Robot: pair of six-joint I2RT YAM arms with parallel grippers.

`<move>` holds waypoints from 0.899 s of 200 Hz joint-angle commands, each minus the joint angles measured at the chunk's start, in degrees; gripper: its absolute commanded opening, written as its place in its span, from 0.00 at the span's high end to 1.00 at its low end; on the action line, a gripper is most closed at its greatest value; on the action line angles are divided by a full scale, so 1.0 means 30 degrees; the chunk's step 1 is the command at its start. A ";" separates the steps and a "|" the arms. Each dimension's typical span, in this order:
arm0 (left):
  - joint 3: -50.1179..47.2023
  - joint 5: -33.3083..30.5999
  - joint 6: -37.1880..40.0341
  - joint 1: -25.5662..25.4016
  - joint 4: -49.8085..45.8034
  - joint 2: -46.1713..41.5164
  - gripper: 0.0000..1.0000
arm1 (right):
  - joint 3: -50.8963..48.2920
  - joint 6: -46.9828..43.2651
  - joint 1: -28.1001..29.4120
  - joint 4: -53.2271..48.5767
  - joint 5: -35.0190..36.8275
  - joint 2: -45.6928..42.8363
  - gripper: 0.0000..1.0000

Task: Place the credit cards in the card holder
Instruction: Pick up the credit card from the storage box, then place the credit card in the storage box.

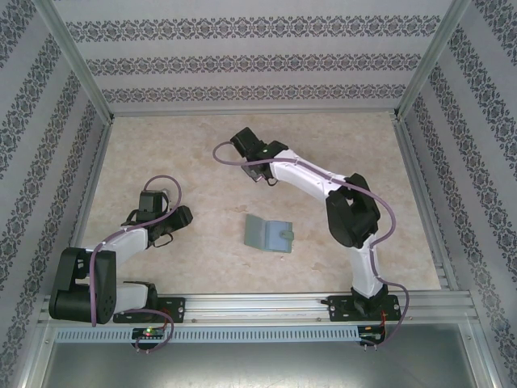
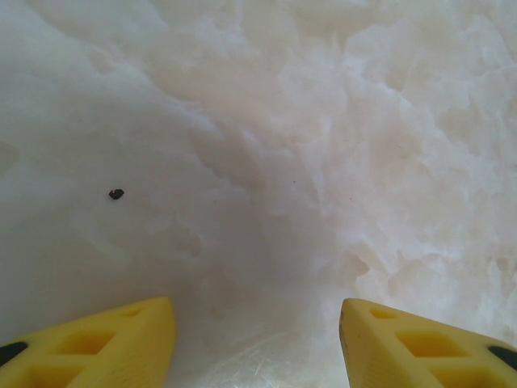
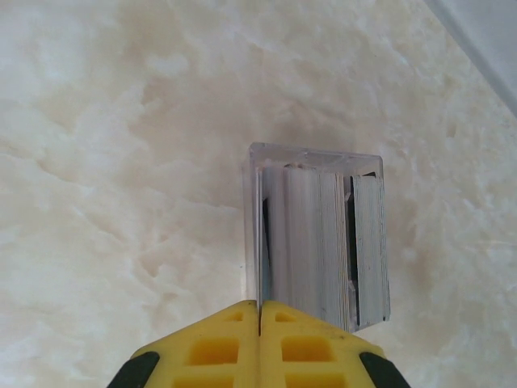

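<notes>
Right gripper [image 3: 260,305], its yellow fingers pressed together, sits at the left edge of a clear slotted stand [image 3: 315,151] where the credit cards [image 3: 333,242] stand on edge; whether a thin card is pinched cannot be told. Left gripper [image 2: 257,323] hangs partly open above bare marbled table [image 2: 283,162]. The grey-green card holder [image 1: 269,234] lies flat mid-table with no card seen in it. By this, the task looks barely begun, with every card yet to be moved

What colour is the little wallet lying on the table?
The wallet is a dull grey-green. It shows best in the top view.
</notes>
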 commanded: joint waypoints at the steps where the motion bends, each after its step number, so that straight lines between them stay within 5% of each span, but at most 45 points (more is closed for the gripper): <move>1: 0.0095 -0.0105 0.0395 -0.0190 0.0128 0.0473 0.42 | -0.0342 0.2075 -0.0184 -0.0197 -0.2341 -0.1731 1.00; 42: 0.0129 -0.0063 0.0433 -0.0190 0.0171 0.0551 0.42 | -0.0734 0.4904 -0.0491 -0.0515 -0.5823 -0.3163 1.00; 130: 0.0104 0.0403 0.0620 -0.0190 0.0381 0.0662 0.42 | -0.8696 2.1494 -0.0329 0.0529 -0.7631 -1.0706 1.00; 180: 0.0131 0.0625 0.0674 -0.0190 0.0600 0.0874 0.42 | -1.1296 2.2602 -0.1614 0.0750 -0.8554 -1.3529 1.00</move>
